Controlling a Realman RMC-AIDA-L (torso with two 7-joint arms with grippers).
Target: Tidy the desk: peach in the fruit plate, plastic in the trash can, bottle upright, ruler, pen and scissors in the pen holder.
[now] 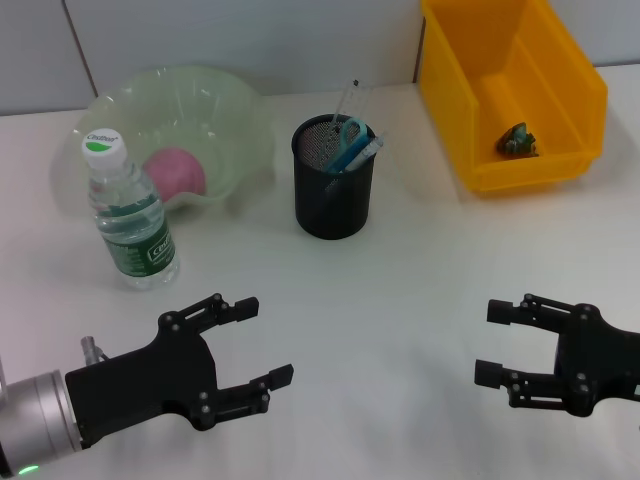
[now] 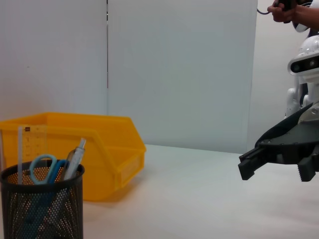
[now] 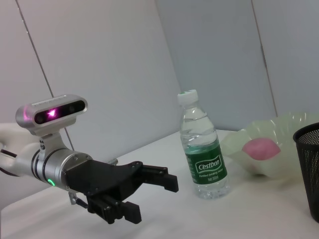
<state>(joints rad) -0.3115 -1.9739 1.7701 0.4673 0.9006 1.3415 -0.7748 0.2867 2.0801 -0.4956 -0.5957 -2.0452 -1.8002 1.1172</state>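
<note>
Two black grippers, left (image 1: 262,340) and right (image 1: 490,342), hovered wide open and empty over the white desk (image 1: 400,300). Clear ribbed bottle (image 1: 128,215) stood upright; pink peach (image 1: 177,171) lay in the wavy translucent plate (image 1: 235,120); mesh holder (image 1: 333,178) held scissors (image 1: 349,135), pen (image 1: 362,150), ruler (image 1: 346,100); crumpled plastic (image 1: 518,141) lay in the yellow bin (image 1: 570,80).

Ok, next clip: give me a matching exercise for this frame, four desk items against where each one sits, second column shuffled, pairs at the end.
Items:
1. peach
2. plastic scrap
3. scissors
4. water bottle

Places:
A. upright on the desk, in front of the fruit plate's left side
B. in the black mesh pen holder
C. in the pale green fruit plate
D. in the yellow bin

Pairs: 1-C, 2-D, 3-B, 4-A

Both tools, left and right, hang open over the near desk edge, holding nothing.
</note>
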